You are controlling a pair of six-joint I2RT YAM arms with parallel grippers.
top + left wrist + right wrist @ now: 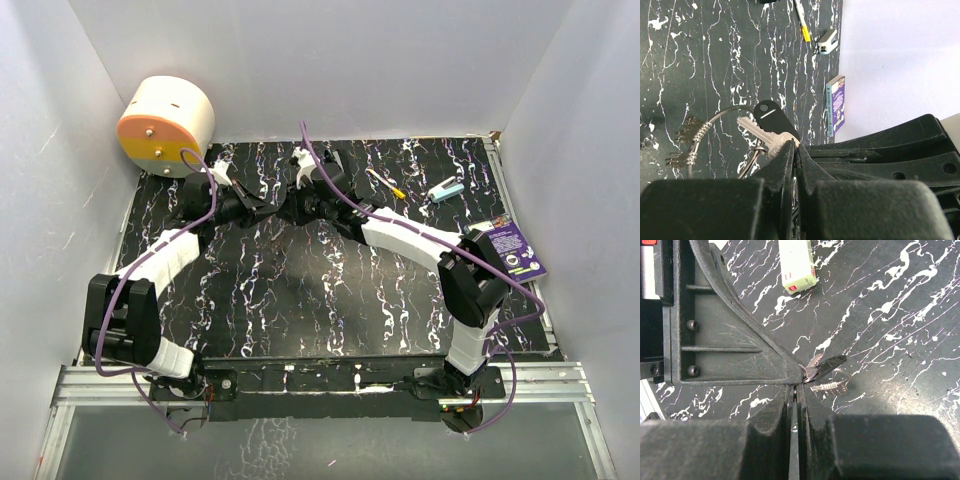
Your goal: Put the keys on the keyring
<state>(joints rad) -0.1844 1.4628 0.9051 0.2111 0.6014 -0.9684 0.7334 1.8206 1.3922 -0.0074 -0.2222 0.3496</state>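
Note:
A silvery key (760, 132) sticks out of my left gripper (794, 146), which is shut on the key's head. A black tag (772, 116) lies behind the key. The keyring (720, 116), a thin wire loop with coiled ends, hangs from the key well above the mat. My right gripper (799, 384) is shut, its tips pressed against the same cluster of keys (816, 365), black tag (832, 362) and keyring (832, 386). Whether it pinches anything I cannot tell. In the top view, left gripper (258, 205) and right gripper (292, 205) meet tip to tip at the mat's far middle.
A cream and orange cylinder (165, 125) stands at the back left. A yellow-handled tool (385, 183), a small teal item (447, 190) and a purple booklet (515, 250) lie at the back right. A white and green box (796, 265) lies near the grippers. White walls enclose the mat.

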